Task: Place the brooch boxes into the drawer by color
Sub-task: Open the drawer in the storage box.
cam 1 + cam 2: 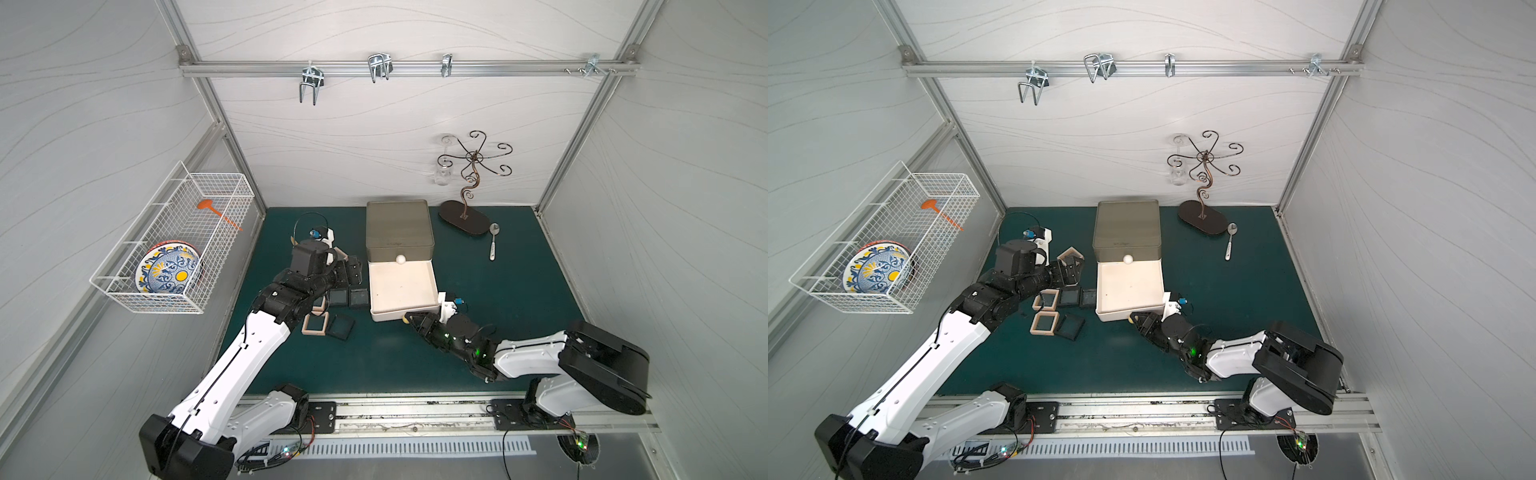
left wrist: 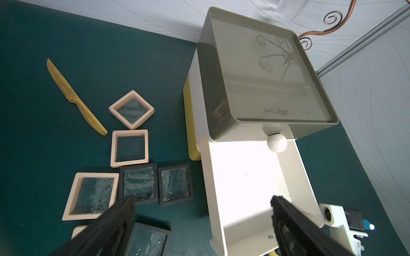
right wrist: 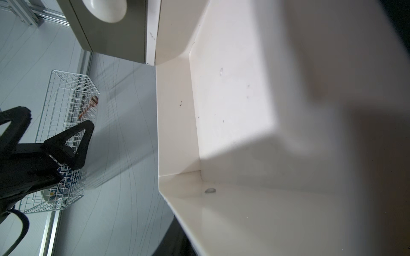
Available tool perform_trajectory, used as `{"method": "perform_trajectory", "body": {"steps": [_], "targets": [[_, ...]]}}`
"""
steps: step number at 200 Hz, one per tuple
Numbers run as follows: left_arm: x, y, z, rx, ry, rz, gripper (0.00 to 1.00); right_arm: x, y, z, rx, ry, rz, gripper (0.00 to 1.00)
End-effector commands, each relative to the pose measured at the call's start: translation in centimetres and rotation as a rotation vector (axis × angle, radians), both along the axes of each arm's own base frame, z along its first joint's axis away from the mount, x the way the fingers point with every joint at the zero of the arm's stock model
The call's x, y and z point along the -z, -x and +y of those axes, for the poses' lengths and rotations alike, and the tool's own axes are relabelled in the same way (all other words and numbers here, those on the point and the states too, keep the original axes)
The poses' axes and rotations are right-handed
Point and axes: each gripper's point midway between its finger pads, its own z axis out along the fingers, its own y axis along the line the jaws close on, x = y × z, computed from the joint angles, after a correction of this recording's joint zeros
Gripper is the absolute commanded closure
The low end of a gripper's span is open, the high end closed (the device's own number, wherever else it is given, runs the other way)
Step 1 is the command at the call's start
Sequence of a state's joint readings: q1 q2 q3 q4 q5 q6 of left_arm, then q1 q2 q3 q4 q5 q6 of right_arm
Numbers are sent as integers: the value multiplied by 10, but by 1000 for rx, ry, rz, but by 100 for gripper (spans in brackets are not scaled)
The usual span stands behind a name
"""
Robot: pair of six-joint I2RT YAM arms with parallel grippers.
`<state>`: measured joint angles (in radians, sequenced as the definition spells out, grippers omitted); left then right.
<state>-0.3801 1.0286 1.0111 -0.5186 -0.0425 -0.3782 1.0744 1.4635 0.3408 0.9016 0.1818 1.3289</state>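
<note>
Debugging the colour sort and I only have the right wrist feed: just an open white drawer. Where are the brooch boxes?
Observer: Beige-framed square brooch boxes and black-framed square brooch boxes lie flat on the dark green mat beside the three-tier plastic drawer chest, on the left arm's side.
Operator: Is my right tool on the knob?
Observer: In both top views the right tool sits against the pale round knob on the front of the pulled-out white middle drawer. I can't tell whether it grips it.
</note>
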Motion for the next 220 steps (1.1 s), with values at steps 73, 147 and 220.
{"method": "perform_trajectory", "body": {"steps": [73, 147, 220], "targets": [[-16, -6, 0, -15, 20, -46, 0, 0, 11, 14, -61, -17, 35, 74], [-15, -6, -1, -11, 30, -43, 0, -7, 5, 25, -46, -30, 43, 54], [-2, -14, 20, -102, -24, -6, 0, -35, 15, 5, -94, 90, -108, 19]]}}
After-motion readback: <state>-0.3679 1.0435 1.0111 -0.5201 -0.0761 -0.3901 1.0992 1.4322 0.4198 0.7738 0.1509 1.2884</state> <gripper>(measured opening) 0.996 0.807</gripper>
